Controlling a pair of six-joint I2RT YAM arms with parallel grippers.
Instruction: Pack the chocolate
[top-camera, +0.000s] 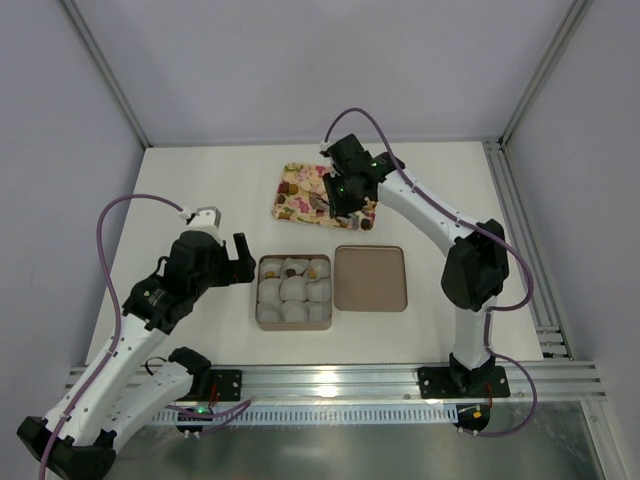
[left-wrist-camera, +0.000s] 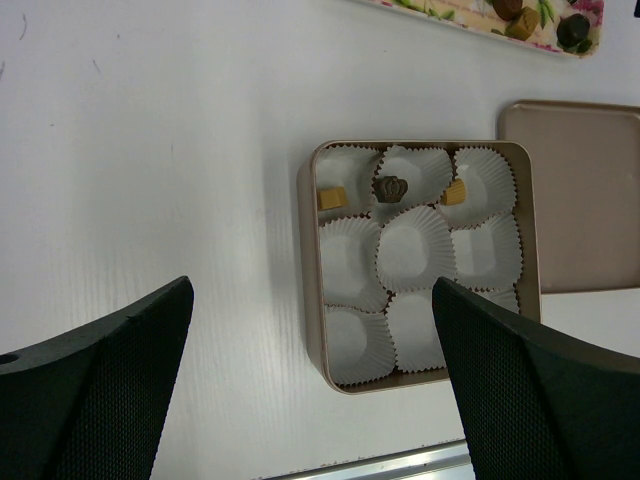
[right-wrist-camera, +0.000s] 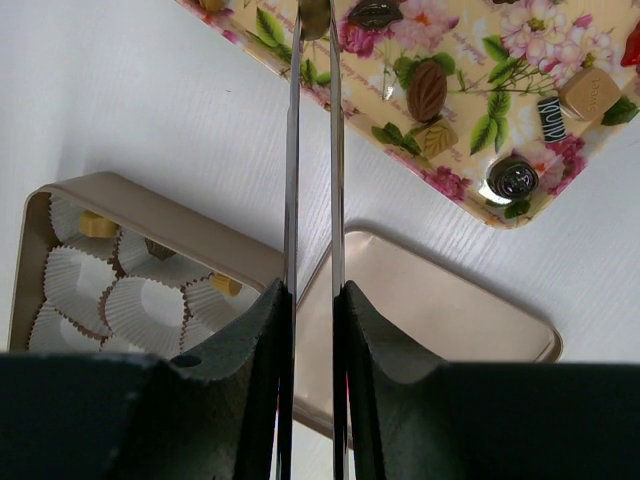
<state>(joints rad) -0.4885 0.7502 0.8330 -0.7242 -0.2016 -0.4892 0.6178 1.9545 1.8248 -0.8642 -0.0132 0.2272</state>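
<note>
Now, chocolates (right-wrist-camera: 427, 88): most lie loose on the tray (right-wrist-camera: 520, 40), and three sit in the far row of cups (left-wrist-camera: 412, 248) in the box (left-wrist-camera: 312, 260), two tan with one dark between them. My right fingers (right-wrist-camera: 245, 340) are clenched on tweezers (right-wrist-camera: 290, 180), blades nearly together, tips over the tray; whether they pinch a piece I cannot tell. Lid (top-camera: 370, 278) lies just beside the box. My left fingers (left-wrist-camera: 100, 380) hang spread wide, grasping nothing, over the worktop (left-wrist-camera: 150, 150) left of the box.

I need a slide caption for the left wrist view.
Between open jaws, a square tan box of white crinkled paper cups holds three small chocolates in its top row.
</note>
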